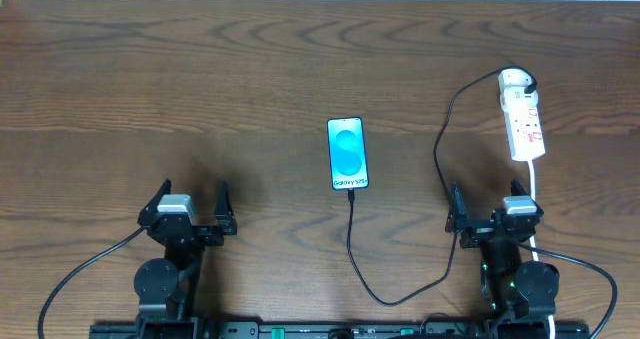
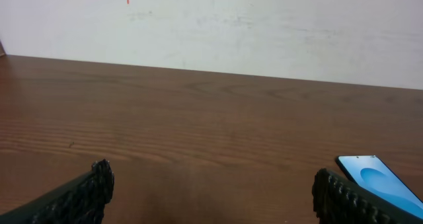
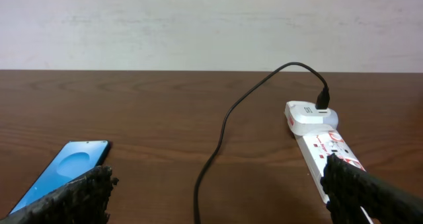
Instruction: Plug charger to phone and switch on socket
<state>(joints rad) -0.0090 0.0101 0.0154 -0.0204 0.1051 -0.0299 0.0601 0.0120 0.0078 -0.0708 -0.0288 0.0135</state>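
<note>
The phone (image 1: 347, 154) lies flat at the table's middle, its screen light blue with "Galaxy S25+" text. It shows too in the left wrist view (image 2: 380, 184) and the right wrist view (image 3: 66, 169). The black charger cable (image 1: 352, 241) meets the phone's near end, loops right and runs up to the white plug head (image 1: 515, 80) on the socket strip (image 1: 525, 127). The cable (image 3: 221, 128) and strip (image 3: 324, 145) show in the right wrist view. My left gripper (image 1: 187, 210) is open and empty, left of the phone. My right gripper (image 1: 493, 210) is open and empty, just below the strip.
The strip's thick white cord (image 1: 537, 194) runs down past my right gripper toward the front edge. A pale wall (image 2: 211, 26) stands behind the brown wooden table (image 1: 200, 79). Both arm bases sit at the front edge.
</note>
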